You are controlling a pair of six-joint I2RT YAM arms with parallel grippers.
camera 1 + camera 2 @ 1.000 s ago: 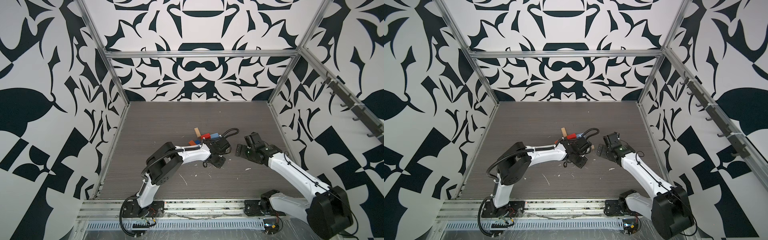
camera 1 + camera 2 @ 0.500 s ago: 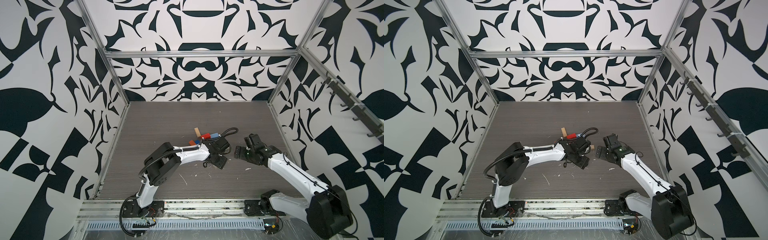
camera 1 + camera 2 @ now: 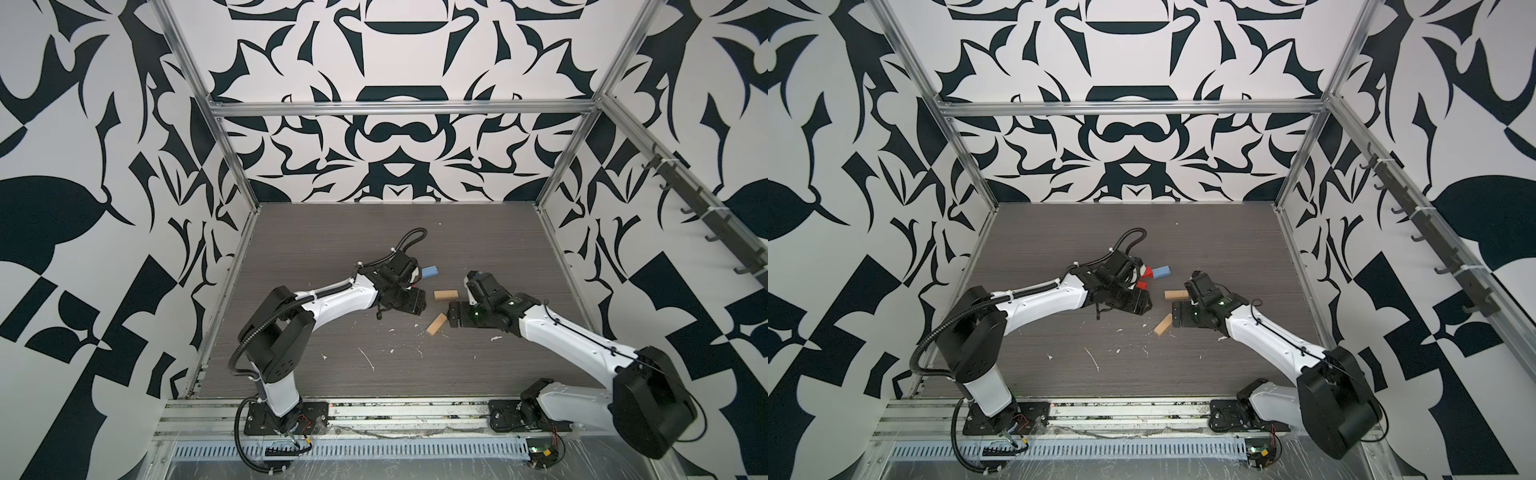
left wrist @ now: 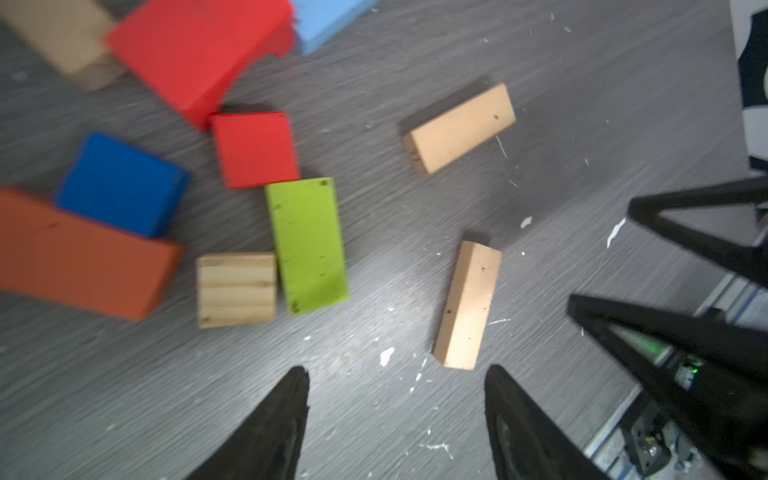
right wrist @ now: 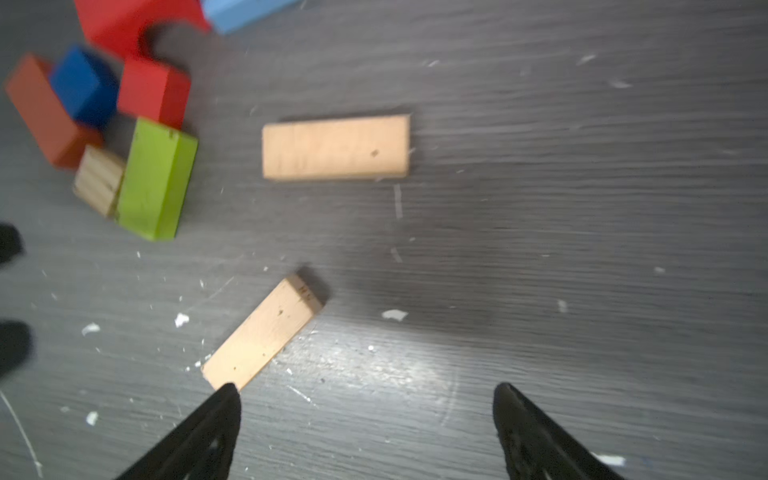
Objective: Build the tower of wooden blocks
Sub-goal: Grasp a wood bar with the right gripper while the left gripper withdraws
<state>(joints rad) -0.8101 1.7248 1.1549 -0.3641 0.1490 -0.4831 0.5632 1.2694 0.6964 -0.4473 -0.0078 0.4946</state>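
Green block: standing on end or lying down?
Lying down. The lime green block rests lengthwise on the table, its long face up, beside a small tan cube.

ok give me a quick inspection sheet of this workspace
surface: dark wood-grain tabletop
job's things: no tower yet; far tan bar and near tan bar lie apart from a loose cluster: lime green block, red cube, dark blue block, orange block, tan cube, red arch, light blue bar
clutter: white flecks on the tabletop
grippers: left gripper and right gripper open, empty, by the near tan bar
cables: black hose loops above the left wrist
surroundings: patterned walls, aluminium frame, hook rail on right wall
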